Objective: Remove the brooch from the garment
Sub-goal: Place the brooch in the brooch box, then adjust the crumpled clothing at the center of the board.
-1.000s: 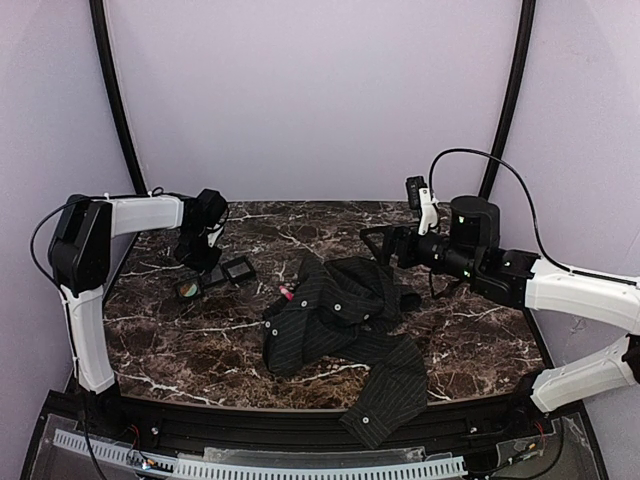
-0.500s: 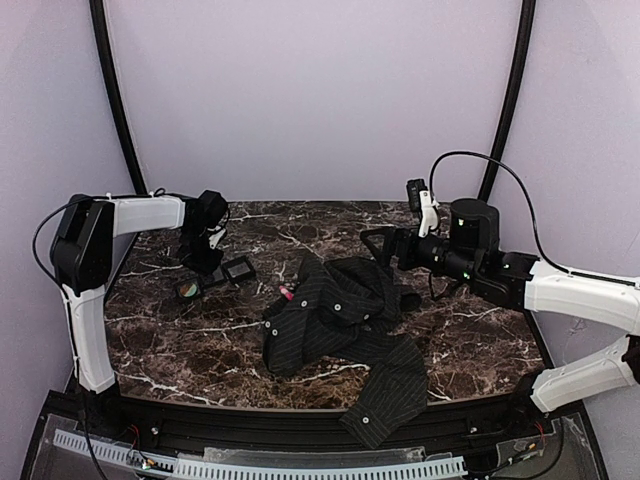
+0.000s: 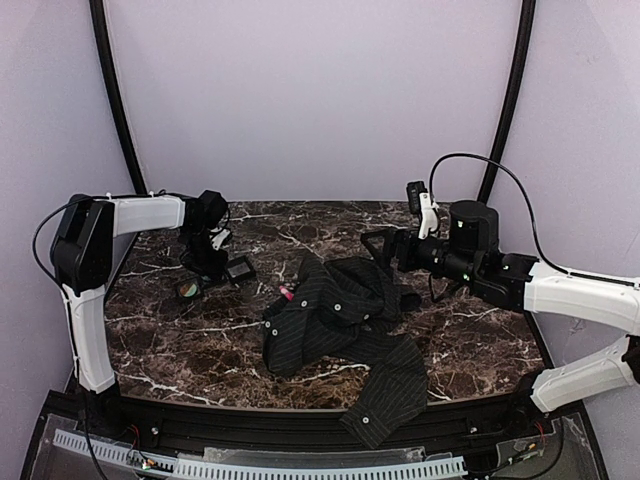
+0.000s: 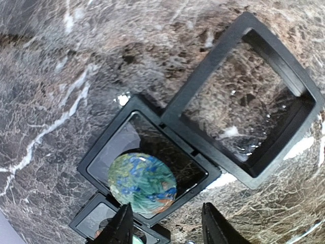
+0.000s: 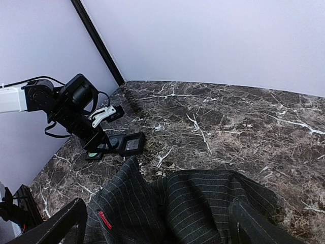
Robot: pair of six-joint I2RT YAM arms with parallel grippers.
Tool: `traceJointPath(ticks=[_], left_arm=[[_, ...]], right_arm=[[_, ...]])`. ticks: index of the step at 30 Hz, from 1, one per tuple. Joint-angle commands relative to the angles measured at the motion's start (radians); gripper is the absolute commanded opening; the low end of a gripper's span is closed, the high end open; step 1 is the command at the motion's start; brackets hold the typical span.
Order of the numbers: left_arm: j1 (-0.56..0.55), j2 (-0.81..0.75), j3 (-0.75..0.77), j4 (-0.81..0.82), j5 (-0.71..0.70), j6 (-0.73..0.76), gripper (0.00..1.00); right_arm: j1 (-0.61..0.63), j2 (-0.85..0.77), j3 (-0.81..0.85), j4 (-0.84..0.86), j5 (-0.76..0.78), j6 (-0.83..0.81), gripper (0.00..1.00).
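A dark marble table (image 3: 480, 340) is seen from above, with a robot arm reaching in from each side. A crumpled black pinstriped shirt (image 3: 340, 315) lies in the middle, one sleeve trailing toward the near edge. No pin shows on the visible cloth. The small red patch at its left edge is a sewn label (image 5: 105, 219), and folds hide the rest.

At the left of the table, well apart from the shirt, three small black square trays sit close together. The brooch (image 4: 142, 183), as far as can be judged, is the round disc painted blue, green and orange, lying flat in the middle tray (image 4: 108, 136). Beside it an empty tray (image 4: 203, 68) holds nothing. A third tray (image 4: 85, 212), cut off by the frame, holds something orange and green, too hidden to name.

The left gripper (image 4: 166, 208) hovers just over the middle tray's near corner, its jaws apart with nothing between them and not touching the disc. The right gripper (image 5: 157, 203) hangs over the shirt's far right side, jaws spread wide and empty.

By this reading the main work is done: the brooch is off the garment and set down. What seems left is for the left arm to lift clear.
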Motion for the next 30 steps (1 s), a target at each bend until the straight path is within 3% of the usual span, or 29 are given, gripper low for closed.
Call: traceJointPath(ticks=[1, 12, 16, 24, 30], left_arm=[[0.001, -0.03, 0.019, -0.012, 0.062, -0.007, 0.53], [-0.001, -0.287, -0.118, 0.163, 0.126, -0.007, 0.8], [-0.012, -0.389, -0.167, 0.227, 0.315, 0.008, 0.84], [-0.097, -0.426, -0.189, 0.277, 0.618, 0.013, 0.84], [-0.13, -0.434, -0.207, 0.304, 0.7, -0.013, 0.84]], right_arm=[[-0.012, -0.015, -0.017, 0.013, -0.003, 0.013, 0.96], [-0.003, -0.008, -0.002, -0.04, -0.134, -0.065, 0.97], [0.027, 0.033, 0.041, -0.088, -0.156, -0.076, 0.96], [0.119, 0.202, 0.203, -0.22, -0.07, -0.075, 0.93], [0.161, 0.307, 0.275, -0.229, -0.057, -0.049, 0.86]])
